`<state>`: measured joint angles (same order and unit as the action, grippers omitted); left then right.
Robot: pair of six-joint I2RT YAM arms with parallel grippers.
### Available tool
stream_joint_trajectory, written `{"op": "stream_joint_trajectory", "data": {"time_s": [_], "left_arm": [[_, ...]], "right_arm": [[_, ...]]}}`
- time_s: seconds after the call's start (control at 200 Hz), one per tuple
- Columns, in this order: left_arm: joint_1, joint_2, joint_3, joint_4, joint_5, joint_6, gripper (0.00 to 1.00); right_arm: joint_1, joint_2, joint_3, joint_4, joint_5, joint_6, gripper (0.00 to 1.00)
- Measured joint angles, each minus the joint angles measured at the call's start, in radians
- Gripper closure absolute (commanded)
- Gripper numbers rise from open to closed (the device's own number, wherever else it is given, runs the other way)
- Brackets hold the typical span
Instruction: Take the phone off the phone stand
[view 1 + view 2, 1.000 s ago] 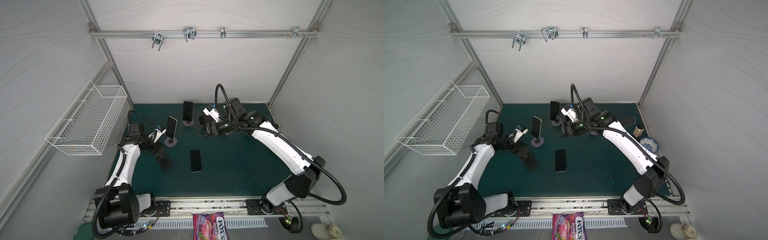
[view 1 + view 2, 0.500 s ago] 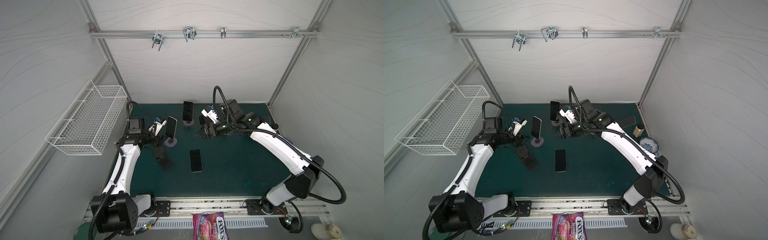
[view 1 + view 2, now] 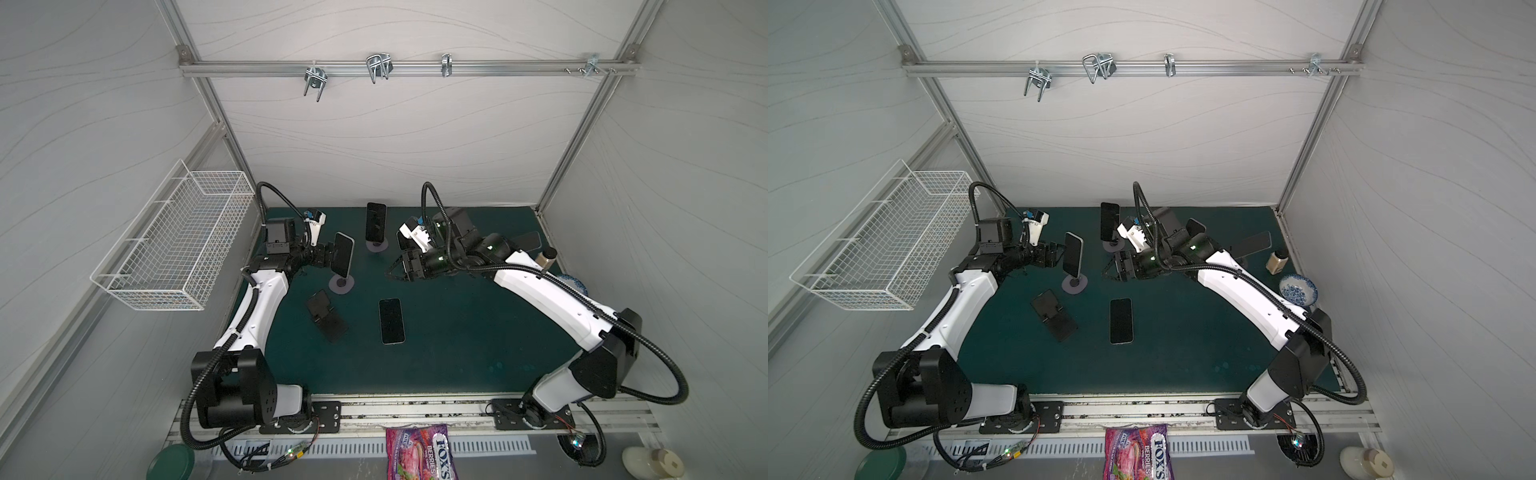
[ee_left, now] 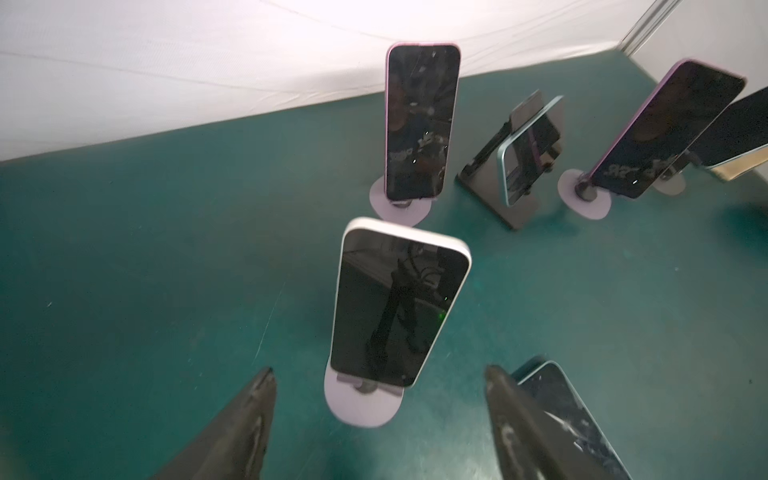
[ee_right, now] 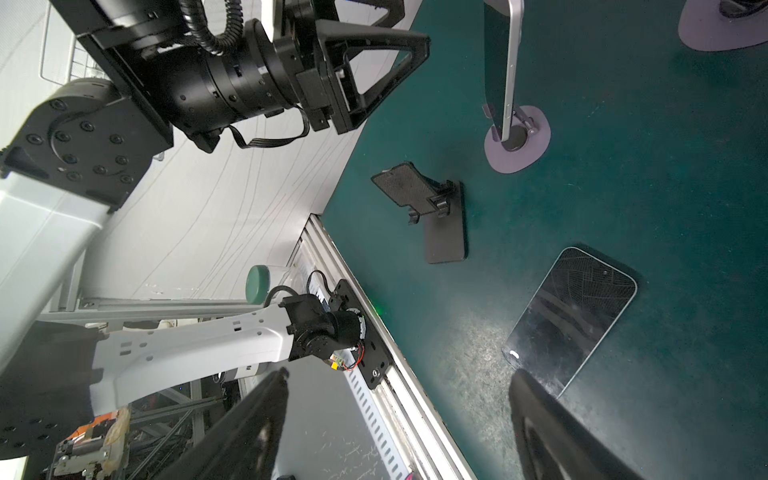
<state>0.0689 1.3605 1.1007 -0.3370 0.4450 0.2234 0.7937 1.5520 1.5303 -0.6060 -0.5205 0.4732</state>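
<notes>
We see the left gripper (image 4: 379, 370) spread wide, tips just short of the white phone (image 3: 344, 254) and not touching it. The phone sits upright on its lilac stand (image 3: 341, 285), left of centre in both top views. Mid-frame, the right gripper (image 3: 395, 272) is spread too, holding nothing.

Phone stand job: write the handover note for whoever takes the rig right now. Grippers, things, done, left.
Grippers: the left gripper is open and empty, lined up on the upright phone without touching it. The right gripper is open and empty, above the mat.
Things: the upright phone sits on its round stand. A flat phone lies on the mat beside an empty black stand.
Done: apparently one phone is already off.
Left: close on the upright phone and lift it off. The back phone is also on a stand.
</notes>
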Motion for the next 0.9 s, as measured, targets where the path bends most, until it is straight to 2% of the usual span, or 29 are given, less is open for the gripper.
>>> {"op": "stream_joint_trajectory", "data": {"time_s": [0.145,0.23,0.52,0.9], "left_arm": [[0.0,0.006,-0.036,0.096,0.039,-0.038,0.15],[0.0,0.029,-0.039,0.128,0.058,-0.045,0.02],[0.0,0.105,-0.031,0.133,0.108,0.008,0.01],[-0.015,0.113,-0.028,0.163,0.129,0.017,0.01]], "right_arm": [[0.02,0.0,-0.028,0.04,0.026,0.023,0.16],[0.032,0.001,-0.033,0.053,0.042,0.031,0.16],[0.039,0.032,-0.029,0.083,0.053,0.035,0.16],[0.039,0.074,-0.027,0.1,0.05,0.048,0.16]]}}
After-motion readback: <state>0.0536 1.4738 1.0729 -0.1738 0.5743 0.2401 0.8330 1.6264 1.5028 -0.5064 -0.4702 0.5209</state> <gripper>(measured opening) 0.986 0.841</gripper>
